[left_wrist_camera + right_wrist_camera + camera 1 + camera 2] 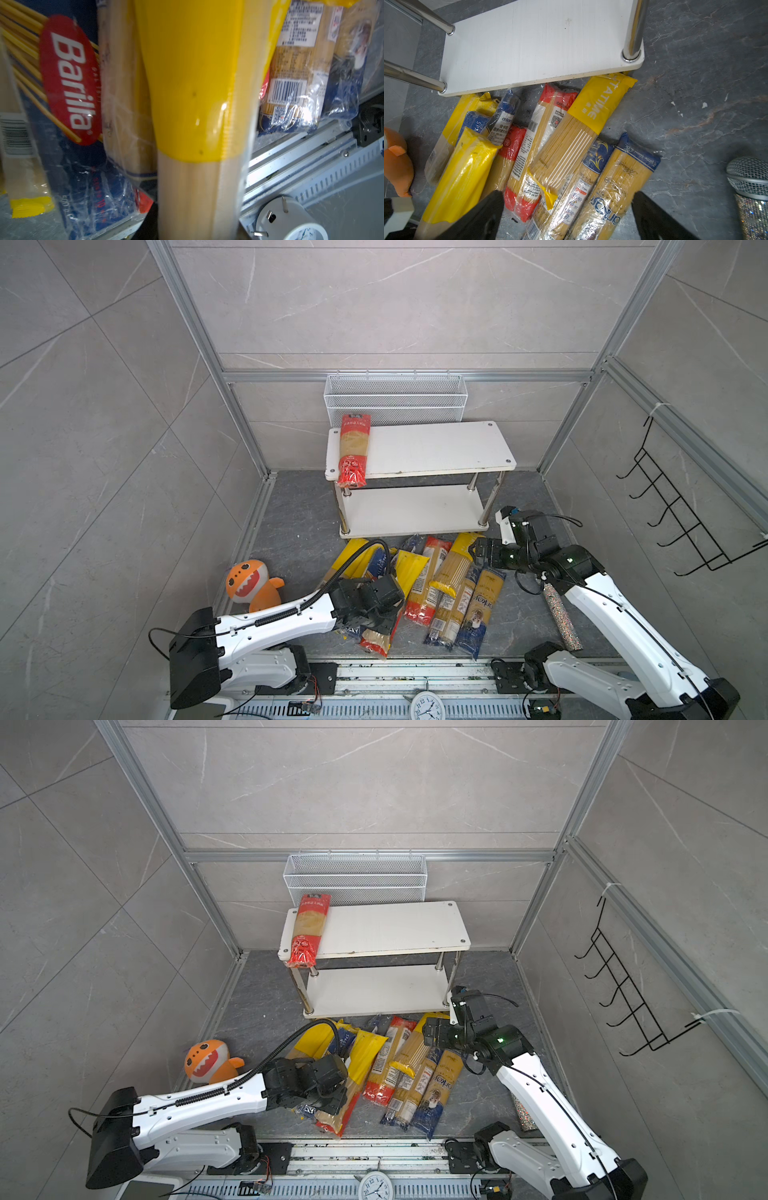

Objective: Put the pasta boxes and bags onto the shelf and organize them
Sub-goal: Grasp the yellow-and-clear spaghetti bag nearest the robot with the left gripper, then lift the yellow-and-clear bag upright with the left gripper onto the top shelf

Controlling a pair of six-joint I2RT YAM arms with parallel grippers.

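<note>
1 red-ended packet [353, 452] lies on the top board of the shelf [436, 448]; roughly 10 packets [440, 585] wait heaped on the counter [291, 531] in front. The left hand [380, 618] sits low on a yellow-ended packet [193, 83]; I cannot tell its grip. The right hand [566, 194] hangs wide open, empty, just above the heap.

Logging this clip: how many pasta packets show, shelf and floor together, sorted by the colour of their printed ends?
Yellow packets: 4
Dark blue packets: 4
Red packets: 3
Total: 11 showing; others may lie hidden underneath.
</note>
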